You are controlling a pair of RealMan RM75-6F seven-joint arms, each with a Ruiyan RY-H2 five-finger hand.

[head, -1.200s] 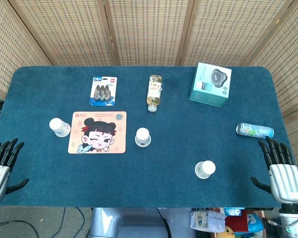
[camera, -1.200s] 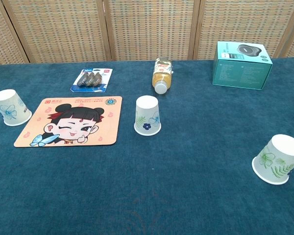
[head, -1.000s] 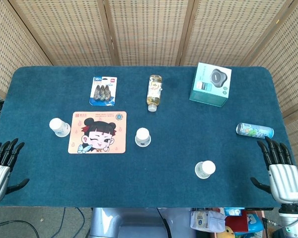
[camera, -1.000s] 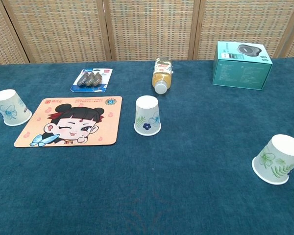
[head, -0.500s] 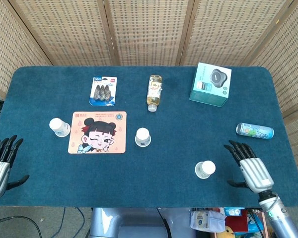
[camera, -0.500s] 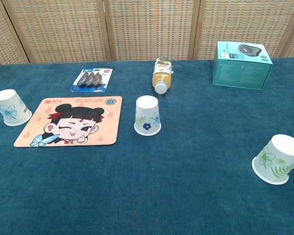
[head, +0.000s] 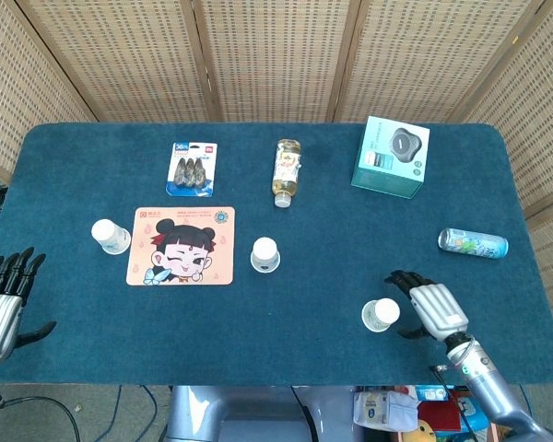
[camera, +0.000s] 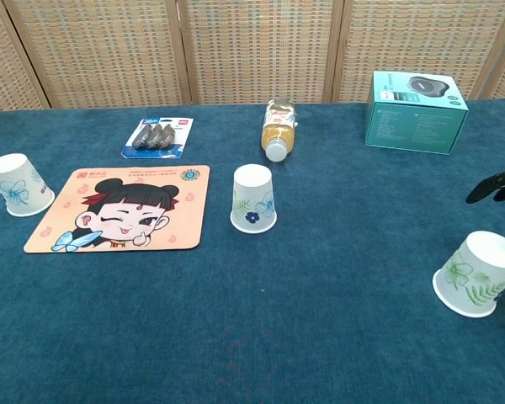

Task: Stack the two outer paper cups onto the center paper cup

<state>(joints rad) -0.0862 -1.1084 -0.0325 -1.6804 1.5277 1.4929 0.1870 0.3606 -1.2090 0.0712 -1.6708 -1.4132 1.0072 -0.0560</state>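
Head view shows the right hand (head: 430, 308) empty, fingers spread, just beside the right cup (head: 381, 314), which stands well apart from the center cup (head: 265, 254). Reaching is underway; next it must close around that cup. The left hand (head: 2, 299) hangs spread, holding nothing.

A staged robot test area, like a lab: a bench (head: 258, 341) covered in dark blue cloth fills the frame, woven rattan screens (head: 276, 55) close off the top, and cables (head: 55, 405) trail on grey floor at lower left.
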